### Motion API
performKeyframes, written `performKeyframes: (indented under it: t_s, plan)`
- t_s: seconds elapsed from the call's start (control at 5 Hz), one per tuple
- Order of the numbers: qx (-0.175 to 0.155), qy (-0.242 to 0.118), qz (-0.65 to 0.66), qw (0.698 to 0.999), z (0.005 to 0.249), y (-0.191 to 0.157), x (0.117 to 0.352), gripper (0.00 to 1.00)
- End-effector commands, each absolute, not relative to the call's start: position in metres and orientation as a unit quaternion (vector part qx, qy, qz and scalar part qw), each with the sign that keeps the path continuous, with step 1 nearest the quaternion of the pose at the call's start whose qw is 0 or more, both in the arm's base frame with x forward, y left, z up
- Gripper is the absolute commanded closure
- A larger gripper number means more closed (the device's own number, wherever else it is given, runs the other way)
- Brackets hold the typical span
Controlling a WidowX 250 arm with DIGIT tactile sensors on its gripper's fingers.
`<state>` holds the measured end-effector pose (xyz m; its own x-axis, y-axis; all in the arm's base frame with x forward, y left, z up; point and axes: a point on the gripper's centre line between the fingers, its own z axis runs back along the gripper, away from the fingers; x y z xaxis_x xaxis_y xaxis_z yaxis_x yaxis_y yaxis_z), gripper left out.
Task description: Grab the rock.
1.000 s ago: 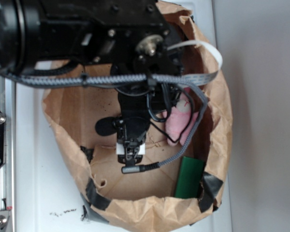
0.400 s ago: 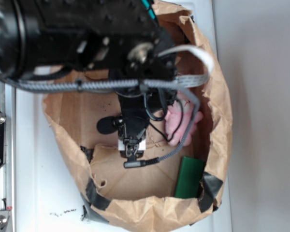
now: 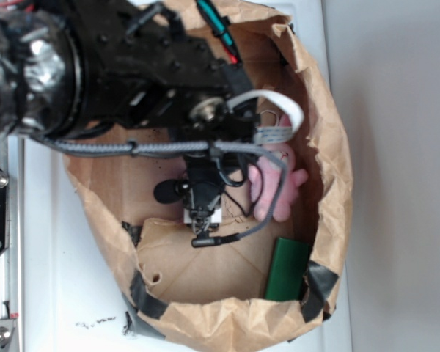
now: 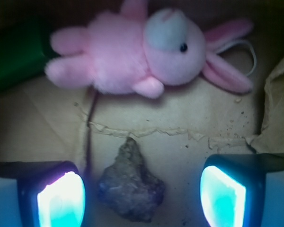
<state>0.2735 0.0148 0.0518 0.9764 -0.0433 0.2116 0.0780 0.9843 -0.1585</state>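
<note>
A: Where does the small, lumpy brown-grey rock (image 4: 130, 187) lie?

B: On the brown paper floor of the crumpled paper bag (image 3: 330, 183), which sits on the white tabletop (image 3: 51, 293). In the wrist view it rests between the two pads, nearer the left-hand pad (image 4: 61, 198) than the right-hand one (image 4: 222, 194), its pointed end aimed away from the camera towards a torn paper seam. The exterior view hides it under the arm.

A: And the tool?

B: The black tool (image 4: 142, 196) is released: its jaws stand wide, apart from the rock on both sides, and nothing is held.

A: How is this step done well?

B: As a judgement, the stone sits off-centre in the gap, so a slight shift towards the left-hand pad would centre it before closing. The pads should then descend until they flank the broad lower body of the rock, not the narrow point, where a grip would likely slip. The rough surface should give good friction.

A: What lies nearby?

B: The pink plush bunny (image 4: 146, 52) lies beyond the seam, apart from the rock, and the flat dark green block (image 4: 16, 52) sits further off at the bag's edge. Neither appears to obstruct closure; loose paper folds may catch a pad.
</note>
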Motion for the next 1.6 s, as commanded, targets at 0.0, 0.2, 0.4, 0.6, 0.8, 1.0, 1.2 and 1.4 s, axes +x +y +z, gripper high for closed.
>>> performKeyframes:
  t_s: [0.0, 0.2, 0.4, 0.6, 0.8, 1.0, 1.2, 1.4]
  plan:
    - [-0.08, -0.111, -0.063, 0.989, 0.05, 0.016, 0.259, 0.0]
    - [-0.094, -0.102, -0.073, 0.988, 0.058, 0.015, 0.25, 0.0]
    - [-0.104, -0.099, -0.076, 0.987, 0.063, 0.015, 0.246, 0.0]
    - [-0.095, -0.106, -0.073, 0.987, 0.056, 0.012, 0.253, 0.0]
    - [-0.084, -0.112, -0.069, 0.988, 0.048, 0.009, 0.26, 0.0]
    - [-0.073, -0.111, -0.061, 0.989, 0.04, 0.009, 0.272, 0.0]
    - [-0.063, -0.11, -0.057, 0.99, 0.033, 0.011, 0.279, 0.0]
    - [-0.068, -0.108, -0.064, 0.99, 0.033, 0.01, 0.277, 0.0]
